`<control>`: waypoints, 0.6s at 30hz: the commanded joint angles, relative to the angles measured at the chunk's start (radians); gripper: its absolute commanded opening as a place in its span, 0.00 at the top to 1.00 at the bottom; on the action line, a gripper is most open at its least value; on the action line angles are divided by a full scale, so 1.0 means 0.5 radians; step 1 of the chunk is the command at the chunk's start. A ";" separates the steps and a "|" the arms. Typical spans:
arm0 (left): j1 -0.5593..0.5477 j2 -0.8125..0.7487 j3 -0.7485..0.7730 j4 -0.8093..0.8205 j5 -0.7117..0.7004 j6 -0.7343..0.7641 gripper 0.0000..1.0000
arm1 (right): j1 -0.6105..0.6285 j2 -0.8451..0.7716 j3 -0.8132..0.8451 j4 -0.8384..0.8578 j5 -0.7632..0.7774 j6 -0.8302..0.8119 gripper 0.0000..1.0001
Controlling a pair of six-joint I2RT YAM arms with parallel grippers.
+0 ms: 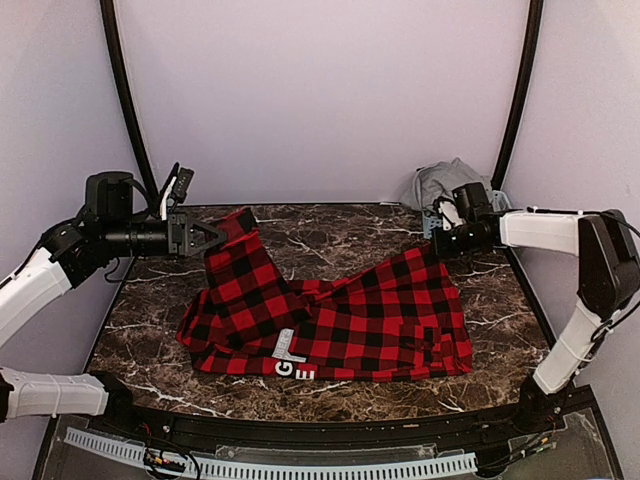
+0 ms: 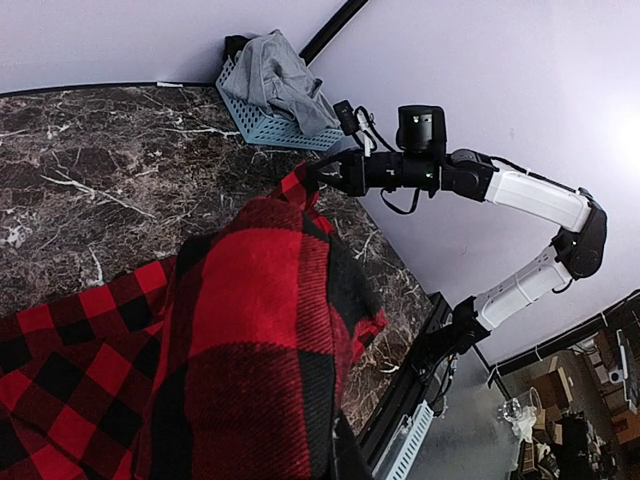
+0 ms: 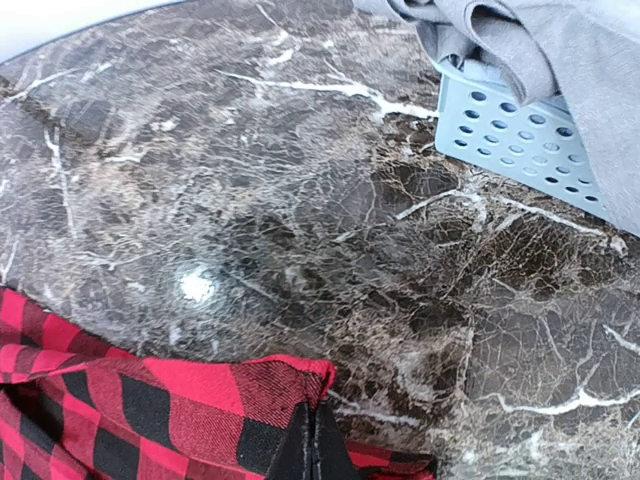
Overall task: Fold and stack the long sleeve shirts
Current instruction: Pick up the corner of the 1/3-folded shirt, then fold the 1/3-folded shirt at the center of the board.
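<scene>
Dark marble table, pale blue slatted basket at its far right corner, lilac walls

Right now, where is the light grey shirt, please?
Top view, far right corner of the marble table: the grey shirt lies in the pale blue plastic basket, behind the right gripper.

The left arm comes in from the near left. Its black wrist is level and points right, and the left gripper is pinched tight on a raised corner of the red-and-black checked shirt. The right arm climbs from the near right, bends at the elbow and reaches left. The right gripper is clamped on the shirt's far right edge.
</scene>
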 commanded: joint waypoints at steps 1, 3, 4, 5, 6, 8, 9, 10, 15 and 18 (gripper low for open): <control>0.011 -0.004 0.051 0.012 -0.010 0.089 1.00 | 0.002 -0.190 -0.222 0.141 -0.055 0.013 1.00; 0.011 -0.009 0.117 -0.042 -0.026 0.117 1.00 | 0.001 -0.308 -0.339 0.171 -0.060 0.034 1.00; 0.011 -0.013 0.172 -0.059 -0.044 0.125 1.00 | 0.003 -0.370 -0.418 0.191 -0.072 0.044 1.00; 0.011 -0.023 0.201 -0.092 -0.056 0.139 1.00 | 0.004 -0.427 -0.477 0.205 -0.087 0.058 1.00; 0.011 -0.031 0.256 -0.107 -0.073 0.145 1.00 | 0.011 -0.488 -0.531 0.220 -0.098 0.076 1.00; 0.011 -0.031 0.347 -0.156 -0.121 0.168 1.00 | 0.028 -0.599 -0.637 0.231 -0.092 0.098 1.00; 0.011 -0.031 0.399 -0.189 -0.135 0.181 1.00 | 0.038 -0.654 -0.687 0.235 -0.076 0.110 1.00; 0.011 -0.024 0.424 -0.202 -0.161 0.189 1.00 | 0.049 -0.707 -0.743 0.241 -0.067 0.120 1.00; 0.011 0.008 0.526 -0.243 -0.169 0.226 1.00 | 0.086 -0.954 -1.018 0.313 -0.062 0.216 1.00; 0.011 0.018 0.524 -0.243 -0.160 0.231 1.00 | 0.102 -1.034 -1.159 0.336 -0.048 0.278 0.88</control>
